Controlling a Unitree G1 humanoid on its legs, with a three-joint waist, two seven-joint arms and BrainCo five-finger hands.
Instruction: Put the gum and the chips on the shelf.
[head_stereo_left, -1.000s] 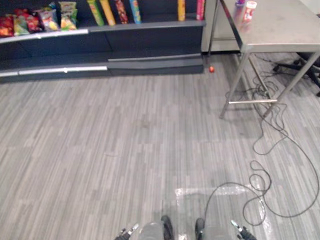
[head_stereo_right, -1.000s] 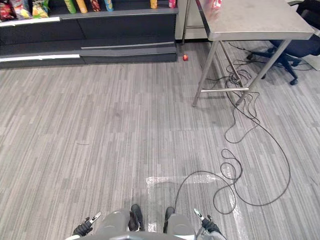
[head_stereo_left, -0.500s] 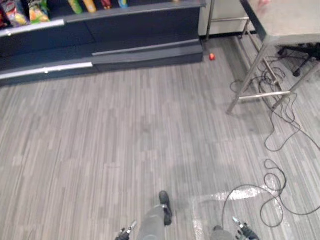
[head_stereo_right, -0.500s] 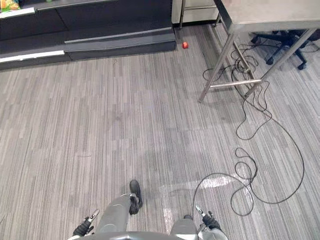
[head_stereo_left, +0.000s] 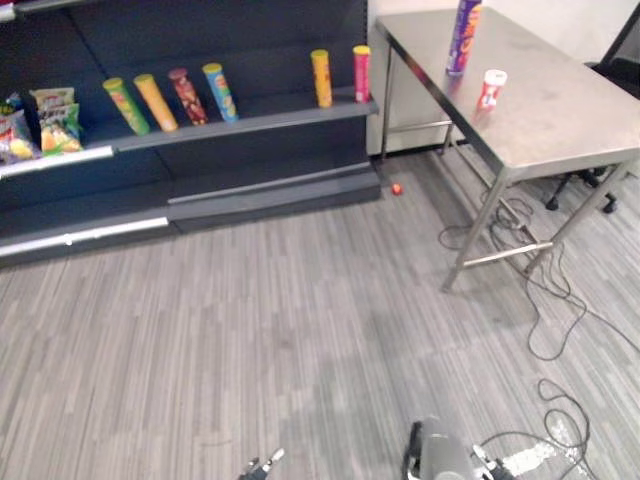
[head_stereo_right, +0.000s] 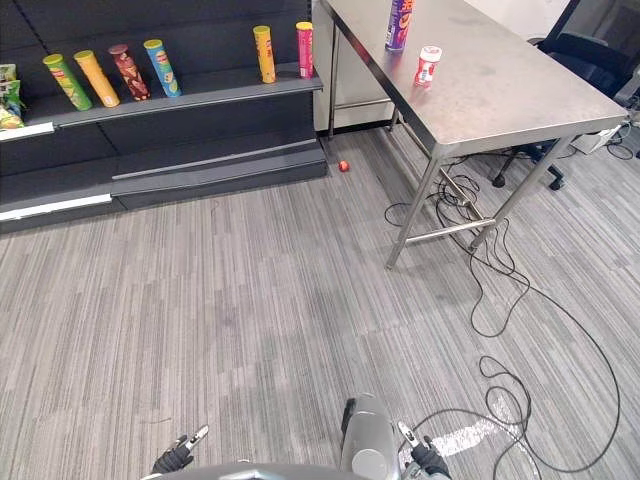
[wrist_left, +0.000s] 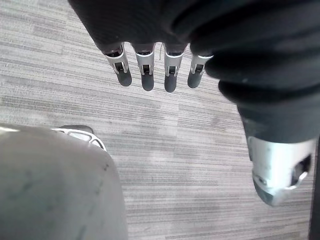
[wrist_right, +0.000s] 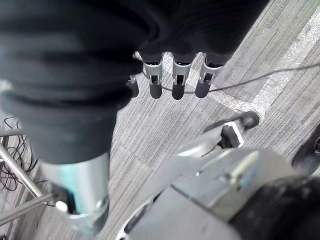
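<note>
Shift: camera had tilted up over the last second, bringing the shelf tops and desk surface into sight; the things themselves had not moved.
Gum: small white-and-red bottle stood upright on the grey steel desk, probably staged there for pickup.
Chips: tall purple tube stood upright near the bottle, further back on the desk.
Shelf: long dark shelf board carried a row of coloured tubes, with a bare stretch between the blue tube and the yellow tube, likely room for new stock.
Left robot hand: hung low over the floor, fingers straight, empty.
Right robot hand: likewise low, fingers relaxed, empty, well apart from the desk.
</note>
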